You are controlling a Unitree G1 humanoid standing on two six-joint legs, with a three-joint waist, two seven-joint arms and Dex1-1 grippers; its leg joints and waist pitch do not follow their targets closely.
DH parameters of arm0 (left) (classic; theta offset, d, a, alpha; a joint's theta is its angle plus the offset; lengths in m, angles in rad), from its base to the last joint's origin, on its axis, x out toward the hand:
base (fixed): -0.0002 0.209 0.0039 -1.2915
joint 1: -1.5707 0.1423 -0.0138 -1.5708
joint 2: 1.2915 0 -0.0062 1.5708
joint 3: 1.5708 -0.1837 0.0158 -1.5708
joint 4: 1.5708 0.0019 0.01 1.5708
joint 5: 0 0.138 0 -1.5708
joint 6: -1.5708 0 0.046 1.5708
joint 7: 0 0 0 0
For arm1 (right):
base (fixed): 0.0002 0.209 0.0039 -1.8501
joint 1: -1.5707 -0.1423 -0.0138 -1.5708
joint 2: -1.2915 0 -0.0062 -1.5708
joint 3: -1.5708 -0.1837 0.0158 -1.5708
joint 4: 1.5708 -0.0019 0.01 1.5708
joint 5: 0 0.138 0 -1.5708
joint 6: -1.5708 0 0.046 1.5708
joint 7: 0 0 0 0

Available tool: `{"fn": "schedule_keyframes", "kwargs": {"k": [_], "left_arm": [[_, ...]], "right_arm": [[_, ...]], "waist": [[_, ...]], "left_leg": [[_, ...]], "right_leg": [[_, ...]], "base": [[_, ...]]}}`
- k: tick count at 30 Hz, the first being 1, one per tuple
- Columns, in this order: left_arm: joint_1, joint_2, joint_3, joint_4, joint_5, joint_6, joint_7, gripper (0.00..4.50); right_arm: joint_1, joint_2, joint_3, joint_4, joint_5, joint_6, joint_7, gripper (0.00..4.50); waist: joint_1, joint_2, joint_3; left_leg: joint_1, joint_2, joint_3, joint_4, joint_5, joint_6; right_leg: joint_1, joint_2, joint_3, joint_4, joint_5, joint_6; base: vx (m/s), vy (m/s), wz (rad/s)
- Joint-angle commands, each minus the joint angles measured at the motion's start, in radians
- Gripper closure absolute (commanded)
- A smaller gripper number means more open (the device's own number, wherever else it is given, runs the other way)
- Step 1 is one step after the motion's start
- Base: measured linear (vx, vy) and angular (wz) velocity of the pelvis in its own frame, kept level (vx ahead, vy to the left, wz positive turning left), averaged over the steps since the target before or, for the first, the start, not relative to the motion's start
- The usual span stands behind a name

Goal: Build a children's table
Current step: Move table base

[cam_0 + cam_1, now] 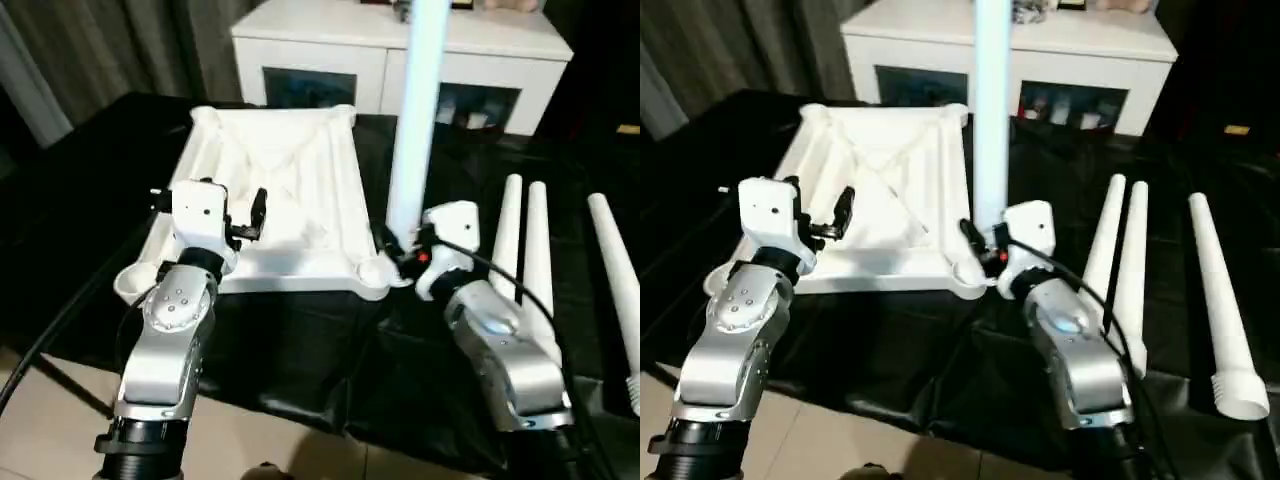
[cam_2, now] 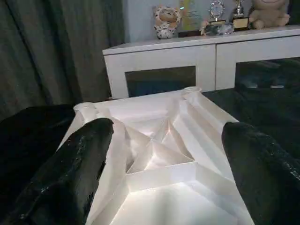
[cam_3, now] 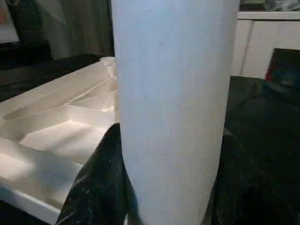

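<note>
Right hand [image 1: 400,250] clamped on upright leg [image 1: 415,120] at near right corner socket [image 1: 372,270]. Left hand [image 2: 159,154] held open above tabletop [image 1: 275,190], ribbed underside up, on black-covered desk [image 1: 300,340].

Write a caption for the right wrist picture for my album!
The right gripper holds a white table leg upright beside the upside-down tabletop.

A: Upright leg [image 1: 415,110] — top cut off by frame edge, foot hidden behind right gripper [image 1: 400,250].
B: Rightmost lying leg [image 1: 618,285] runs off the side. Shelf trinkets [image 2: 166,21] indistinct.
</note>
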Motion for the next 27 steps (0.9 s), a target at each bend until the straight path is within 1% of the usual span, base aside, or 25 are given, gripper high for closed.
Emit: {"fn": "schedule_keyframes", "kwargs": {"k": [1, 3, 5, 6, 7, 8, 9, 10, 11, 12, 13, 14, 15, 16, 17, 18, 19, 20, 21, 22, 23, 24, 25, 26, 27], "left_arm": [[-0.006, 0.009, -0.005, 0.002, -0.004, 0.004, -0.007, 0.30], [-0.009, 0.008, -0.006, 0.005, -0.008, 0.003, -0.014, 0.30], [-0.010, 0.007, -0.006, 0.005, -0.010, 0.003, -0.017, 0.30], [-0.010, 0.006, -0.008, 0.002, -0.015, 0.001, -0.025, 0.30], [-0.010, 0.005, -0.009, 0.001, -0.014, 0.001, -0.025, 0.30], [-0.011, 0.004, -0.009, 0.001, -0.013, 0.001, -0.023, 0.30], [-0.011, 0.004, -0.009, 0.001, -0.012, 0.002, -0.023, 0.30], [-0.012, 0.003, -0.009, 0.002, -0.012, 0.002, -0.022, 0.30], [-0.012, 0.003, -0.009, 0.002, -0.012, 0.002, -0.022, 0.30], [-0.012, 0.003, -0.009, 0.003, -0.010, 0.003, -0.020, 0.30], [-0.009, 0.002, -0.006, 0.002, -0.011, 0.001, -0.018, 0.30], [-0.008, 0.001, -0.005, 0.001, -0.013, 0.000, -0.018, 0.30], [-0.008, 0.001, -0.005, 0.001, -0.012, 0.000, -0.019, 0.30], [-0.008, 0.000, -0.003, 0.001, -0.012, 0.001, -0.018, 0.30], [-0.008, -0.001, -0.003, 0.001, -0.013, 0.001, -0.018, 0.30], [-0.008, -0.003, -0.001, 0.002, -0.015, 0.002, -0.017, 0.30], [-0.007, -0.004, -0.001, 0.004, -0.017, 0.001, -0.018, 0.30], [-0.007, -0.004, -0.001, 0.004, -0.017, 0.001, -0.018, 0.30], [-0.005, -0.006, 0.000, 0.006, -0.019, 0.000, -0.019, 0.30], [-0.002, -0.008, 0.000, 0.010, -0.022, -0.001, -0.020, 0.30], [0.002, -0.014, 0.000, 0.017, -0.028, -0.008, -0.021, 0.30], [0.014, -0.022, -0.003, 0.035, -0.033, -0.028, -0.025, 0.30], [0.021, -0.024, -0.006, 0.044, -0.033, -0.039, -0.027, 0.30], [0.036, -0.028, -0.011, 0.049, -0.041, -0.050, -0.039, 0.30], [0.047, -0.030, -0.014, 0.053, -0.047, -0.057, -0.049, 0.30]], "right_arm": [[-0.014, 0.000, -0.012, -0.001, 0.010, -0.012, -0.004, 2.65], [-0.014, 0.001, -0.018, 0.000, 0.005, -0.016, -0.002, 2.65], [-0.014, 0.003, -0.020, 0.000, 0.008, -0.008, -0.001, 2.65], [-0.013, 0.014, -0.031, -0.004, 0.020, 0.002, -0.009, 2.65], [-0.013, 0.015, -0.033, -0.005, 0.024, 0.006, -0.010, 2.65], [-0.014, 0.014, -0.033, -0.004, 0.026, 0.006, -0.009, 2.65], [-0.014, 0.012, -0.032, -0.004, 0.024, 0.005, -0.009, 2.65], [-0.016, 0.010, -0.031, -0.002, 0.022, 0.002, -0.009, 2.65], [-0.016, 0.008, -0.029, -0.003, 0.019, 0.000, -0.009, 2.65], [-0.016, 0.004, -0.023, -0.001, 0.010, -0.007, -0.009, 2.65], [-0.016, 0.002, -0.019, 0.001, 0.005, -0.010, -0.010, 2.65], [-0.015, 0.003, -0.020, 0.001, 0.006, -0.010, -0.010, 2.65], [-0.016, 0.005, -0.022, 0.002, 0.007, -0.010, -0.009, 2.65], [-0.016, 0.006, -0.023, 0.004, 0.005, -0.012, -0.009, 2.65], [-0.016, 0.006, -0.023, 0.004, 0.005, -0.012, -0.009, 2.65], [-0.017, 0.007, -0.024, 0.004, 0.005, -0.012, -0.008, 2.65], [-0.018, 0.008, -0.024, 0.004, 0.005, -0.012, -0.009, 2.65], [-0.018, 0.008, -0.024, 0.004, 0.005, -0.012, -0.009, 2.65], [-0.018, 0.009, -0.025, 0.003, 0.005, -0.012, -0.011, 2.65], [-0.017, 0.009, -0.026, 0.001, 0.007, -0.011, -0.013, 2.65], [-0.014, 0.010, -0.030, -0.004, 0.011, -0.013, -0.016, 2.65], [-0.006, 0.013, -0.036, -0.014, 0.021, -0.002, -0.021, 2.65], [-0.002, 0.014, -0.038, -0.018, 0.026, 0.007, -0.022, 2.65], [0.009, 0.017, -0.043, -0.028, 0.032, 0.010, -0.023, 2.65], [0.016, 0.019, -0.046, -0.035, 0.035, 0.011, -0.024, 2.65]], "waist": [[-0.002, 0.004, -0.056], [-0.011, 0.004, -0.062], [-0.011, 0.005, -0.063], [-0.009, 0.011, -0.068], [-0.007, 0.000, -0.060], [-0.002, 0.004, -0.061], [-0.010, -0.001, -0.052], [-0.011, -0.003, -0.048], [-0.010, -0.002, -0.045], [-0.015, -0.005, -0.040], [-0.015, -0.002, -0.042], [-0.015, -0.002, -0.044], [-0.019, 0.003, -0.055], [-0.030, 0.001, -0.065], [-0.036, 0.006, -0.074], [-0.053, 0.010, -0.083], [-0.069, 0.009, -0.085], [-0.078, 0.005, -0.087], [-0.074, -0.025, -0.085], [-0.059, -0.043, -0.085], [-0.040, -0.070, -0.078], [-0.007, -0.053, -0.078], [0.004, -0.044, -0.082], [0.005, -0.031, -0.083], [-0.030, 0.036, -0.088]], "left_leg": [[0.018, 0.124, -0.049, -0.088, -0.259, 0.010], [0.022, 0.123, -0.044, -0.093, -0.295, 0.004], [0.020, 0.120, -0.038, -0.091, -0.282, 0.010], [0.048, 0.132, -0.010, -0.079, -0.298, -0.018], [0.017, 0.110, -0.015, -0.097, -0.338, -0.007], [0.033, 0.112, -0.011, -0.097, -0.389, -0.009], [0.041, 0.109, -0.006, -0.101, -0.481, -0.009], [0.047, 0.103, 0.002, -0.101, -0.524, -0.008], [0.060, 0.099, 0.007, -0.101, -0.552, -0.004], [0.069, 0.094, 0.011, -0.102, -0.568, 0.002], [0.070, 0.096, 0.011, -0.110, -0.540, 0.009], [0.073, 0.098, 0.010, -0.114, -0.527, 0.013], [0.088, 0.107, 0.004, -0.124, -0.489, 0.028], [0.094, 0.118, -0.008, -0.131, -0.412, 0.070], [0.107, 0.121, -0.015, -0.130, -0.360, 0.102], [0.136, 0.134, -0.036, -0.117, -0.247, 0.199], [0.175, 0.149, -0.059, -0.099, -0.158, 0.314], [0.188, 0.156, -0.069, -0.091, -0.108, 0.371], [0.147, 0.125, -0.046, -0.056, 0.002, 0.453], [0.070, 0.067, 0.001, -0.025, -0.008, 0.422], [-0.033, -0.017, 0.042, 0.031, -0.067, 0.375], [-0.092, 0.009, 0.016, 0.096, -0.090, 0.253], [-0.104, 0.012, 0.009, 0.071, -0.023, 0.166], [-0.086, 0.015, 0.007, 0.038, 0.013, 0.144], [0.044, 0.112, -0.051, -0.055, 0.042, 0.222]], "right_leg": [[0.027, -0.141, 0.095, -0.092, 0.021, -0.149], [0.026, -0.139, 0.095, -0.082, 0.112, -0.156], [0.030, -0.144, 0.097, -0.084, 0.143, -0.160], [0.017, -0.136, 0.120, -0.101, 0.104, -0.138], [0.051, -0.139, 0.099, -0.097, 0.013, -0.139], [0.045, -0.139, 0.099, -0.109, -0.060, -0.129], [0.049, -0.130, 0.099, -0.127, -0.226, -0.114], [0.054, -0.121, 0.098, -0.146, -0.358, -0.098], [0.050, -0.117, 0.096, -0.156, -0.414, -0.092], [0.056, -0.112, 0.095, -0.171, -0.481, -0.081], [0.067, -0.109, 0.093, -0.176, -0.463, -0.072], [0.071, -0.106, 0.092, -0.176, -0.436, -0.071], [0.073, -0.097, 0.088, -0.165, -0.328, -0.086], [0.078, -0.086, 0.079, -0.143, -0.166, -0.103], [0.072, -0.081, 0.072, -0.129, -0.083, -0.105], [0.043, -0.074, 0.061, -0.092, 0.048, -0.100], [-0.006, -0.073, 0.056, -0.057, 0.081, -0.083], [-0.026, -0.077, 0.062, -0.042, 0.088, -0.067], [-0.010, -0.110, 0.099, -0.049, 0.182, -0.047], [0.059, -0.126, 0.126, -0.077, 0.280, -0.061], [0.148, -0.131, 0.168, -0.111, 0.350, -0.028], [0.186, -0.210, 0.217, -0.125, 0.420, -0.009], [0.185, -0.151, 0.154, -0.107, 0.459, 0.044], [0.167, -0.114, 0.121, -0.104, 0.435, 0.065], [0.095, -0.045, 0.042, -0.061, 0.207, 0.119]], "base": [[0.000, 0.000, 0.00], [0.000, 0.000, 0.00], [0.000, 0.000, 0.00], [0.000, 0.000, 0.00], [0.000, 0.000, 0.00], [0.000, 0.000, 0.00], [0.000, 0.000, 0.00], [0.000, 0.000, 0.00], [0.000, 0.000, 0.00], [0.058, 0.025, -0.04], [0.078, 0.028, -0.06], [0.078, 0.028, -0.06], [0.100, 0.026, -0.02], [0.057, 0.011, 0.00], [0.114, 0.019, 0.00], [0.124, 0.006, 0.01], [0.124, 0.006, 0.01], [0.134, -0.017, 0.01], [0.114, -0.041, -0.02], [0.170, -0.074, 0.00], [0.103, -0.058, 0.00], [0.106, -0.040, 0.01], [0.091, -0.025, -0.05], [0.091, -0.025, -0.05], [0.108, 0.004, -0.09]]}}
